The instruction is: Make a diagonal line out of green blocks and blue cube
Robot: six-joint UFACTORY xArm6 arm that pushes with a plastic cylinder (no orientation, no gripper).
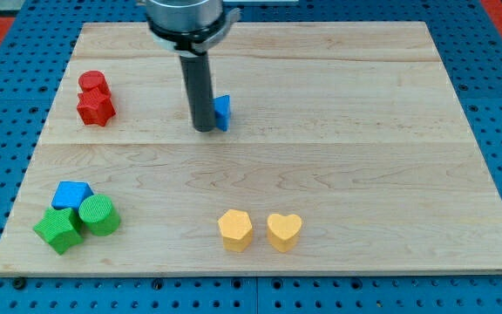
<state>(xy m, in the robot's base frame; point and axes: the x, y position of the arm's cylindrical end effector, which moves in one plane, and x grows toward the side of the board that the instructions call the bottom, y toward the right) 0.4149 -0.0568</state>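
Observation:
My tip (204, 128) is at the board's upper middle, touching the left side of a blue block (223, 112) that is partly hidden behind the rod, so its shape is unclear. At the lower left, a blue block (72, 194), a green cylinder (99, 215) and a green star-like block (58, 230) sit packed together, far from my tip.
Two red blocks (95, 98) sit together at the upper left. A yellow hexagon-like block (234, 229) and a yellow heart (283, 231) sit side by side at the bottom middle. The wooden board (364, 131) lies on a blue pegboard surface.

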